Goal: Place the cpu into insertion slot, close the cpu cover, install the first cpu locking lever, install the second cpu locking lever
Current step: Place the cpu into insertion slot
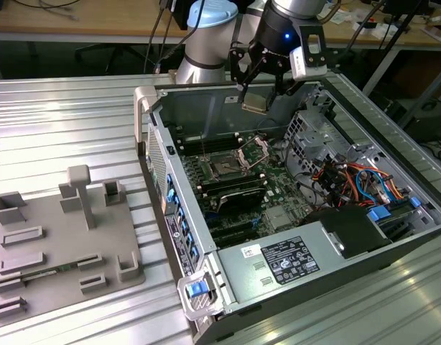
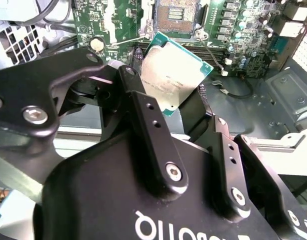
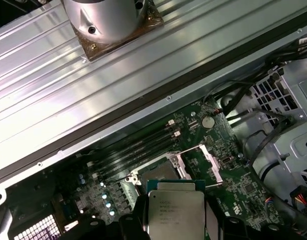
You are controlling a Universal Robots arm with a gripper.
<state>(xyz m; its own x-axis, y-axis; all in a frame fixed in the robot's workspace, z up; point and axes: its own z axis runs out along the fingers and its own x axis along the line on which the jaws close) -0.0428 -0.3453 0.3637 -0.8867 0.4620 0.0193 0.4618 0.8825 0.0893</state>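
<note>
Currently, fingers gripping cpu, above insertion slot, cpu cover up

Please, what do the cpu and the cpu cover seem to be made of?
By its look, the cpu has a dull silvery metal face with soft glare, on a green base visible at its rim, probably circuit-board laminate. Beside the socket, the cpu cover looks like bare bright metal, perhaps steel: a thin, shiny, silver frame.

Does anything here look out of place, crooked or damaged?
Nothing stands out. The gripper holds the cpu by its edges; the insertion slot is bare and the cpu cover stands open.
</note>
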